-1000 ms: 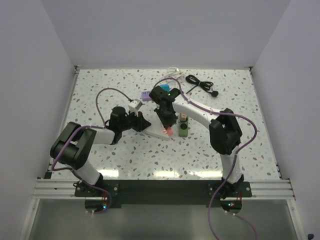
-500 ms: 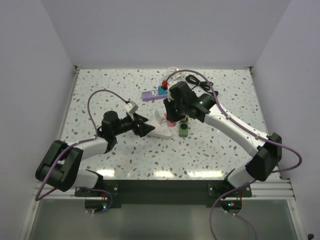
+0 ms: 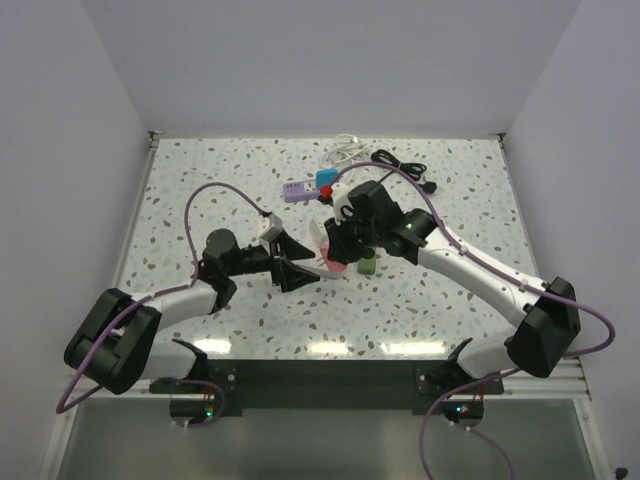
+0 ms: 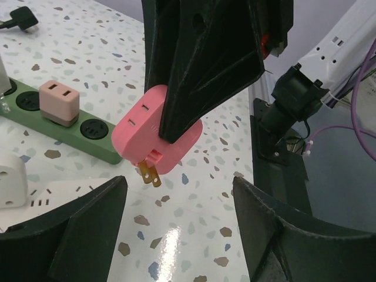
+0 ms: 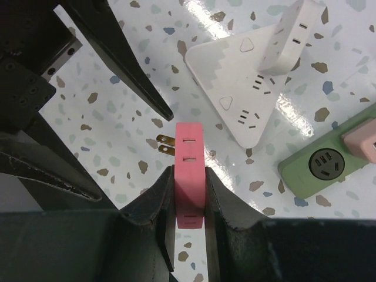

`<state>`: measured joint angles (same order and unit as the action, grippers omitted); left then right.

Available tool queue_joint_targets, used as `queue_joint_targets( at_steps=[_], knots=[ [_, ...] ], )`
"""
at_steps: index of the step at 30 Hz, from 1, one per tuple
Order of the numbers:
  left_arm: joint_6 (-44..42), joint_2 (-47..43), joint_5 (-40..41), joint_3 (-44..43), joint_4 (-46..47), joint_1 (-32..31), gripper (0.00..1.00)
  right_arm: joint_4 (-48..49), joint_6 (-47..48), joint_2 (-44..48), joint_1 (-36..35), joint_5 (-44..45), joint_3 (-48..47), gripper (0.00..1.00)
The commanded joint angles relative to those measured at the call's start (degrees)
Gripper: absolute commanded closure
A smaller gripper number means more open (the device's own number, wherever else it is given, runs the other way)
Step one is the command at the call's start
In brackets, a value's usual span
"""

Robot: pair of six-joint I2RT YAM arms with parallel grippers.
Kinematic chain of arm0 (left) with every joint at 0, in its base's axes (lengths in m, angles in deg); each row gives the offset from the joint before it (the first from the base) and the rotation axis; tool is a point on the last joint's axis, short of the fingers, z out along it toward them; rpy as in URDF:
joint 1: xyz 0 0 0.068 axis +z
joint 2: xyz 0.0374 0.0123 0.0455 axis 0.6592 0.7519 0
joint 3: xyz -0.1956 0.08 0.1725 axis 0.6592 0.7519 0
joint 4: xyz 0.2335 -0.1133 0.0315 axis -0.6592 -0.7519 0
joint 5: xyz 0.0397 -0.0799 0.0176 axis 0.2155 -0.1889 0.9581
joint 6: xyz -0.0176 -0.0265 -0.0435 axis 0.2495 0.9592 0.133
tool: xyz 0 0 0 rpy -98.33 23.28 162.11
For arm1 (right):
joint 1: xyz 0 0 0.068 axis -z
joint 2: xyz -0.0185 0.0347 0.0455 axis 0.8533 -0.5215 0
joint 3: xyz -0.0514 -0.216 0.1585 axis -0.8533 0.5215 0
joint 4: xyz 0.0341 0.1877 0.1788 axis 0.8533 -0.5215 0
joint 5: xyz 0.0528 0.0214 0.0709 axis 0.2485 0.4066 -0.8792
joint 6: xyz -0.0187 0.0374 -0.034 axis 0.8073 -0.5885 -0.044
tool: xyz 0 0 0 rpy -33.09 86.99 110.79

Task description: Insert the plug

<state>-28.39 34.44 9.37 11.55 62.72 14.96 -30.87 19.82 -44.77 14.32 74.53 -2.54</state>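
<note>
Right gripper (image 5: 189, 173) clamped on pink plug (image 5: 190, 144), brass prongs exposed and pointing toward left gripper (image 4: 179, 226), left jaws spread wide and holding nothing, white triangular power strip (image 5: 241, 100) and green power strip (image 5: 317, 161) nearby on table (image 3: 200, 190)

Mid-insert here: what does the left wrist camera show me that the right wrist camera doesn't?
Left wrist only: the pink adapter's broad face, and a black plug lying far back on the table. Right wrist only: the white triangular strip's socket faces, and the adapter seen edge-on between the right gripper's fingers. Both: the adapter's brass prongs and the green power strip.
</note>
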Motion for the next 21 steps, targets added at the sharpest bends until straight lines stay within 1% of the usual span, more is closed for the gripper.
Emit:
queue_joint_targets(
  at_steps=[1, 5, 15, 18, 19, 21],
  knots=[
    [0.2, 0.2, -2.7, -2.1, 1.9, -0.8, 0.22, 4.6, 2.8, 3.8, -0.3, -5.5, 0.4, 1.00],
    [0.2, 1.5, -2.8, -2.7, 1.7, -1.4, 0.22, 4.8, 4.3, 4.5, -0.2, -9.4, 1.4, 1.00],
    [0.0, 3.1, -2.3, -4.3, 1.6, -2.5, 0.24, 4.4, 6.6, 4.8, -0.3, -15.2, 2.6, 1.00],
    [-0.2, 3.6, -2.8, -4.7, 1.7, -2.9, 0.33, 4.4, 6.6, 4.9, -0.3, -15.8, 2.9, 1.00],
    [-0.3, 3.9, -3.5, -4.7, 1.8, -2.9, 0.39, 4.3, 6.6, 5.1, -0.3, -16.0, 3.0, 1.00],
    [-0.5, 4.3, -4.3, -4.5, 2.3, -3.2, 0.45, 4.3, 8.3, 5.3, -0.3, -16.4, 3.0, 1.00]
  ],
)
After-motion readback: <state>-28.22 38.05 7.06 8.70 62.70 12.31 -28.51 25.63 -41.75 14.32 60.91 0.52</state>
